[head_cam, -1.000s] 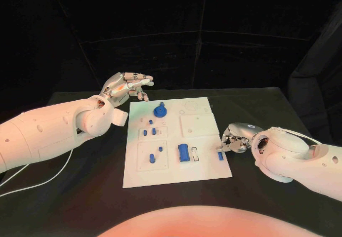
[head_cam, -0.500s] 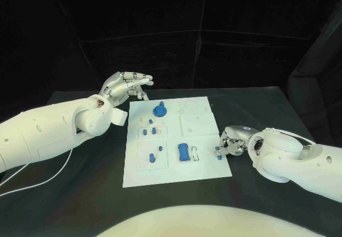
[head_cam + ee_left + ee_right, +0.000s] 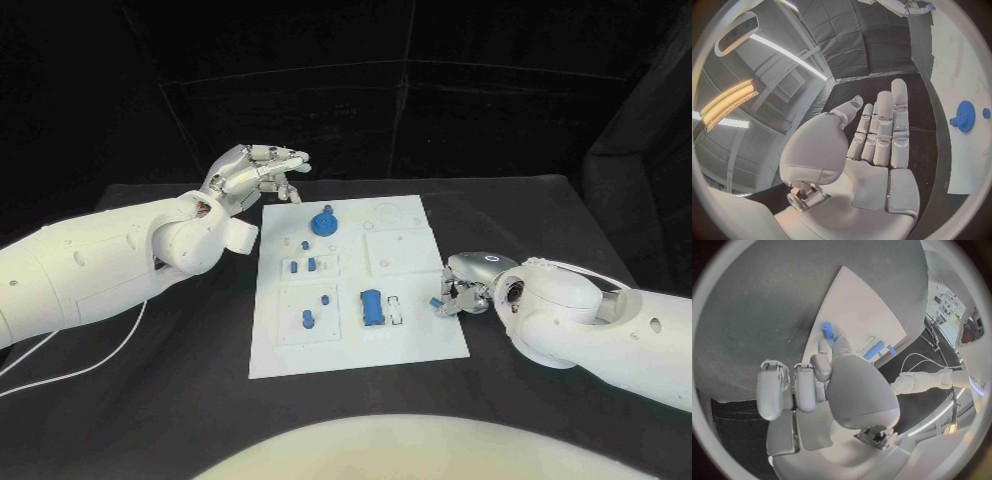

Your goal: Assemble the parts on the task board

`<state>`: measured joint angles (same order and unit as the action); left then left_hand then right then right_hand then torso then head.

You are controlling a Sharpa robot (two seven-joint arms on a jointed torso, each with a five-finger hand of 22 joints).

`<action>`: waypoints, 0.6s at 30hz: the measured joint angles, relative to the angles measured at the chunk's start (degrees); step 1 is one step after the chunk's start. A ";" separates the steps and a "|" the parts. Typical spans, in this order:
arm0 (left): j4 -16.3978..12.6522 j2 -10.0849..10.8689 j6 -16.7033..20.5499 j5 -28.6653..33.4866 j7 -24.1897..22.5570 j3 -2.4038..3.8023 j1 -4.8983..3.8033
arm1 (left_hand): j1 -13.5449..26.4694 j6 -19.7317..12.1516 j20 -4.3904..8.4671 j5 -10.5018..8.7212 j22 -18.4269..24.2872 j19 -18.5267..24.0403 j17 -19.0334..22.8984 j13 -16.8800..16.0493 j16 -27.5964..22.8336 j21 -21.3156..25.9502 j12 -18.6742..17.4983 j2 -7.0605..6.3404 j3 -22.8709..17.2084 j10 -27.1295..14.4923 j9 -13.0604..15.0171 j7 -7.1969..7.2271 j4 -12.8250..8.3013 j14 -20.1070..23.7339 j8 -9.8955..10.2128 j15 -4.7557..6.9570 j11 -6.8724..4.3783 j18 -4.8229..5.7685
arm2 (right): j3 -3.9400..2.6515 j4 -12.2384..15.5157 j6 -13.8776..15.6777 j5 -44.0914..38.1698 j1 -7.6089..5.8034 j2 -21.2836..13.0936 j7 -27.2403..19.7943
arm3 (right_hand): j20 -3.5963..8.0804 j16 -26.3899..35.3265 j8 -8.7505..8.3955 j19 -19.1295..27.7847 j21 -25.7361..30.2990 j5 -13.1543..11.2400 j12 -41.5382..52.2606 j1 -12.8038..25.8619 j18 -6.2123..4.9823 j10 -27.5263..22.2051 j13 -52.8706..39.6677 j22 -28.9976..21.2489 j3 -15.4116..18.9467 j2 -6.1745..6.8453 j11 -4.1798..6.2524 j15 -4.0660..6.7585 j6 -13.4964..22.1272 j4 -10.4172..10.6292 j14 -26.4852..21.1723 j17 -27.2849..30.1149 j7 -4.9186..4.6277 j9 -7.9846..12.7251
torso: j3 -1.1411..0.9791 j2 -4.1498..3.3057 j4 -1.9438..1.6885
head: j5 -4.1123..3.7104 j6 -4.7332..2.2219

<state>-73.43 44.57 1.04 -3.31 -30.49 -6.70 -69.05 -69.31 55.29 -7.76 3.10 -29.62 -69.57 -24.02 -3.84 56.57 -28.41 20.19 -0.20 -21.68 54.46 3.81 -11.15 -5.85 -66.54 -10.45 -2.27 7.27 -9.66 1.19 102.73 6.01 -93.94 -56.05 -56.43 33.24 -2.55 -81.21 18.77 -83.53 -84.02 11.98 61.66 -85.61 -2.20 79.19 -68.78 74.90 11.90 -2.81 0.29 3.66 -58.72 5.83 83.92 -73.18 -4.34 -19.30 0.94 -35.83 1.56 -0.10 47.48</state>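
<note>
The board [image 3: 418, 345] lies mid-table, and at its four o'clock edge the right hand [image 3: 464, 290] pinches a small blue part [image 3: 826, 330], best kept upright over its slot (the left hand [image 3: 257, 175], fingers straight and empty, hovers at eleven o'clock).

Task board [image 3: 353, 330] lies mid-table [image 3: 173, 400], parts [image 3: 372, 307] on it.

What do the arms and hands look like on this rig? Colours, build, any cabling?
Both arms are glossy white, rounded shells with bulbous joints. The left hand and right hand are silver metal, with segmented fingers and smooth, pale palm plates. A thin white cable trails across the black table under the left arm. No markings are legible.
</note>
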 measured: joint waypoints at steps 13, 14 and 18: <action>-0.01 0.07 -0.08 0.00 0.05 0.00 0.00 | 0.00 0.00 0.00 0.00 0.10 0.00 0.12 0.00 0.24 0.00 0.00 0.00 0.16 0.00 0.00 0.00 -0.16 0.00 0.00 0.00 0.00 0.00 | 0.17 1.05 2.39 -1.00 0.27 -0.32 1.42 | 0.00 0.20 -2.90 0.00 0.00 6.08 0.96 0.07 0.00 -0.35 -0.76 0.00 -6.18 -0.36 -0.22 0.02 0.11 -0.52 0.03 -0.43 -0.33 1.85 | -0.01 0.01 -0.02 | 0.16 0.00; -0.01 0.07 -0.09 0.00 0.05 0.00 0.00 | 0.00 0.00 0.00 0.00 0.10 0.00 0.12 0.00 0.24 0.00 0.00 0.00 0.16 0.00 0.00 0.00 -0.16 0.00 0.00 0.00 0.00 0.00 | 0.19 1.18 2.73 -0.58 0.30 -0.40 1.50 | 0.00 0.20 -3.16 0.00 0.00 6.72 1.27 0.20 0.00 -0.21 -0.99 0.00 -6.71 -0.49 -0.29 0.02 0.17 -0.41 0.03 -0.53 -0.39 1.88 | -0.01 0.01 -0.01 | 0.15 0.01; 0.03 0.03 -0.14 0.00 0.07 0.00 0.02 | 0.00 0.00 0.00 0.00 0.10 0.00 0.12 0.00 0.24 0.00 0.00 0.00 0.16 0.00 0.00 0.00 -0.16 0.00 0.00 0.00 0.00 0.00 | 0.34 2.00 4.33 1.45 0.44 -0.63 1.72 | 0.00 0.20 -3.84 0.00 0.00 7.95 1.80 0.33 0.00 -0.03 -1.43 0.00 -8.68 -0.61 -0.27 0.02 -0.12 0.00 0.03 -0.77 -0.47 1.90 | -0.02 0.01 -0.01 | 0.11 0.02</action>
<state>-73.41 44.61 0.90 -3.31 -30.43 -6.70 -69.03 -69.32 55.29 -7.76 3.10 -29.52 -69.57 -23.91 -3.84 56.81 -28.41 20.19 -0.20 -21.52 54.46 3.81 -11.15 -6.01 -66.54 -10.45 -2.26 7.27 -9.66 1.53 104.73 10.34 -92.49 -55.61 -57.06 34.96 -2.55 -81.01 14.94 -83.53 -84.03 19.93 63.46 -85.29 -2.20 79.16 -70.21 74.90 3.22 -3.42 0.02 3.68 -58.84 5.82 83.95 -73.95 -4.81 -17.41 0.92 -35.82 1.55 0.01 47.50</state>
